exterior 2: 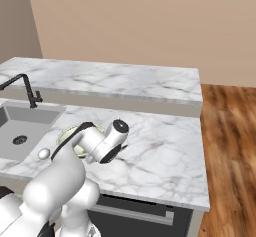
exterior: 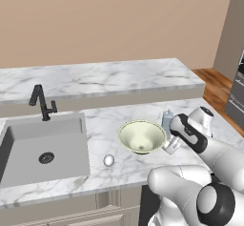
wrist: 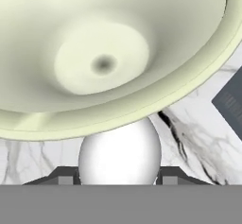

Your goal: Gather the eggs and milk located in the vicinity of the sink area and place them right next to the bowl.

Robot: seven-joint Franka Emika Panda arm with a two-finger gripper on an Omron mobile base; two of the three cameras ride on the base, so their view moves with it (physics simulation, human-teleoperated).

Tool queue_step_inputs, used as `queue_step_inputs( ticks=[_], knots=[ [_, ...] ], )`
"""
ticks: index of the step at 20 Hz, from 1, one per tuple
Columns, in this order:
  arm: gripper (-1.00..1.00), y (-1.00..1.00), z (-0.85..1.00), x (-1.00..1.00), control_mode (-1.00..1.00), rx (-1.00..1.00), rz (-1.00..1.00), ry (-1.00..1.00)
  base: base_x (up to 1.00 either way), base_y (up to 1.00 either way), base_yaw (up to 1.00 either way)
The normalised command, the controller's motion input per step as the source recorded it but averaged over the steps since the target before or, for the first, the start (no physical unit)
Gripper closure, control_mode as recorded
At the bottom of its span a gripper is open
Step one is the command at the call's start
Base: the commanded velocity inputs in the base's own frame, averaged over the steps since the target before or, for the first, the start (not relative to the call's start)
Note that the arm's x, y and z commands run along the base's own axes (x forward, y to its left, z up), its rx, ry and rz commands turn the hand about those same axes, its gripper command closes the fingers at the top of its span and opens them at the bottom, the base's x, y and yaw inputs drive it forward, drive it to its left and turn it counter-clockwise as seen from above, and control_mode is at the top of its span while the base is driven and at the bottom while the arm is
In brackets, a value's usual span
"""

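a: where are you in the job?
b: my gripper (wrist: pixel 118 180) is closed around one egg (wrist: pixel 119 154), just beside the bowl (wrist: pixel 142 53) rim, low over the table (wrist: pixel 198 138).
a: next?
b: probably set it down, open, then fetch the other egg (exterior: pixel 109 160) near the sink (exterior: pixel 28 148).

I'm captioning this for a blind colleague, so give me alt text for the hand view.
An egg sits between the gripper fingertips, close against the outer rim of the bowl, whose pale cream-green inside spreads across the upper part of the view. Marble counter shows beneath, with a dark object at the right edge that cannot be identified.
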Motion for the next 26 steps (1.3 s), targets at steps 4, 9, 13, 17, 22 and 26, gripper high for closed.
queue_step_inputs(
  ticks=[4, 9, 13, 17, 22, 26],
  knots=[
    [1.00, 0.03, -0.01, 0.00, -1.00, 0.00, 0.00, 0.00, 0.00, 0.00, 0.00],
    [-1.00, 0.00, 0.00, 0.00, -1.00, 0.00, 0.00, 0.00, 0.00, 0.00, 0.00],
    [-1.00, 0.00, 0.00, 0.00, -1.00, 0.00, 0.00, 0.00, 0.00, 0.00, 0.00],
    [-1.00, 0.00, 0.00, 0.00, -1.00, 0.00, 0.00, 0.00, 0.00, 0.00, 0.00],
    [-1.00, 0.00, 0.09, -0.05, -1.00, 0.00, 0.00, 0.00, 0.00, 0.00, 0.00],
    [-1.00, 0.00, 0.19, -0.53, -1.00, 0.00, -0.02, 0.00, 0.00, 0.00, 0.00]
  ],
)
